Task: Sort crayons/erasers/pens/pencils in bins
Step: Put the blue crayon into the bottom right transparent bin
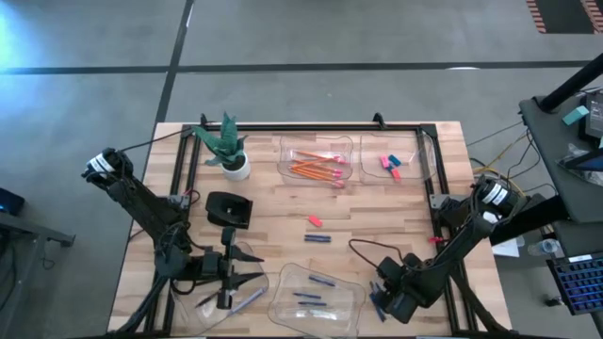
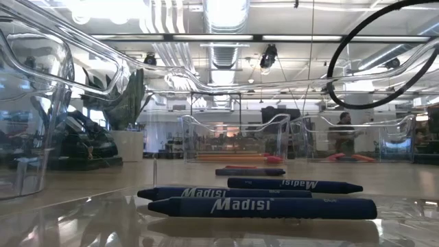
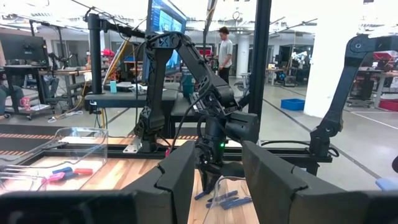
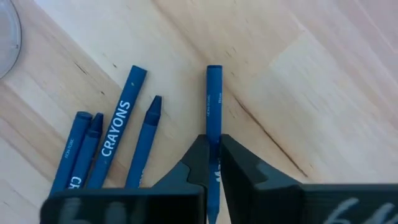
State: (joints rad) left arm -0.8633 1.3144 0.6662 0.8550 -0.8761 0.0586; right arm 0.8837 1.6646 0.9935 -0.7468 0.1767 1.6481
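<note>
Right gripper (image 4: 212, 155) is down at the near right of the table (image 1: 377, 221), fingers pinched on a dark-blue crayon (image 4: 213, 106) lying on the wood, with more crayons (image 4: 118, 134) just beside it. Left gripper (image 1: 226, 281) hangs spread apart over the near-left bin (image 1: 247, 299).

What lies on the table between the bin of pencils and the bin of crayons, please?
In the high view, between the pencil bin and the crayon bin, a pink eraser and two dark-blue crayons lie on bare wood.
</note>
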